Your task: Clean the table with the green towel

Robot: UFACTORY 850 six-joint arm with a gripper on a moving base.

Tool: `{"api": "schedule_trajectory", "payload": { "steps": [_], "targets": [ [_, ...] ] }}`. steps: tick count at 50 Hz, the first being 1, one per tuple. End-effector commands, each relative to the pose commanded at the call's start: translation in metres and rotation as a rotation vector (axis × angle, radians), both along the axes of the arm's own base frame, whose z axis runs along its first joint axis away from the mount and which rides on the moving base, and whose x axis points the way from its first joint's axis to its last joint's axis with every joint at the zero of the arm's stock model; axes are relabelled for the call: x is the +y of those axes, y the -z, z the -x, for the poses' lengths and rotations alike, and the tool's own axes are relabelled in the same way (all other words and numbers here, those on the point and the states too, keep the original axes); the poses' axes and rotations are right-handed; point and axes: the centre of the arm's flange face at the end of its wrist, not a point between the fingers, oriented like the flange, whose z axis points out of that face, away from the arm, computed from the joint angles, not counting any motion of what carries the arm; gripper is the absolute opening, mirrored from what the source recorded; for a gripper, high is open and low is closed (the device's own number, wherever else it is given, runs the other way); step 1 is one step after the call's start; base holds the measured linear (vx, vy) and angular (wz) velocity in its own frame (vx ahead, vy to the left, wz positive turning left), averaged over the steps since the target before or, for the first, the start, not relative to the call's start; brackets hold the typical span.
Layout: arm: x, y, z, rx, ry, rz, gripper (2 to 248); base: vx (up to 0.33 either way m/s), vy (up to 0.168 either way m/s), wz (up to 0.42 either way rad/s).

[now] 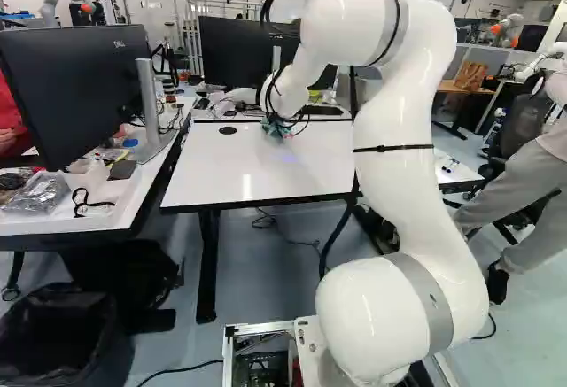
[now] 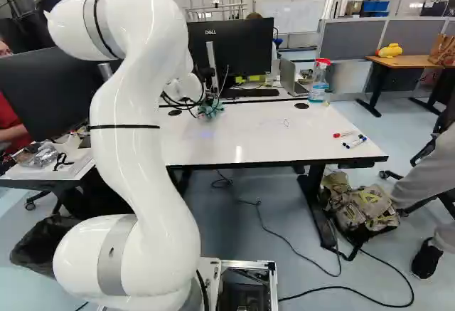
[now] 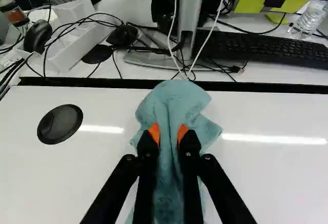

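Wrist view: the hand (image 1: 275, 125) is closed onto the green towel (image 3: 175, 103), with the two fingers slightly separated by the bunched cloth. Both orange pads (image 3: 155, 131) bear on the towel, one from each side. The towel fans out ahead of the fingertips, and a further length runs back between and beneath the fingers.

Position: the arm (image 1: 394, 139) extends forward over the white table (image 2: 242, 146). The towel is located near the far edge, toward the left part of the tabletop. It appears to touch the surface; the exact contact area is hidden by the cloth. A round black cover (image 3: 60, 124) is set in the table to the left of the towel, apart from it.

Right section of the table: several markers (image 2: 354, 142) with red and blue ends lie near the right edge. A spray bottle (image 2: 318, 82) with a red top stands upright at the far right, near a second black cover (image 2: 301, 105). Faint marks (image 2: 286, 122) are visible on the white surface between the towel and the markers.

Beyond the far edge: a black keyboard (image 3: 261, 48) lies beside a monitor stand (image 3: 190, 19).
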Motion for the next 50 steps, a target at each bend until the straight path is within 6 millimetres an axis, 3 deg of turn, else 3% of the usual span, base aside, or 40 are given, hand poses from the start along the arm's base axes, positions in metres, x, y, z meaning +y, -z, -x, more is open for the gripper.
{"api": "schedule_trajectory", "payload": {
  "steps": [9,50],
  "targets": [
    [0.0,0.011,-0.002,0.015,0.0,0.002,55,0.0,0.0,0.0],
    [-0.001,0.016,0.005,0.086,0.0,0.009,55,0.0,0.0,0.0]
  ]
}}
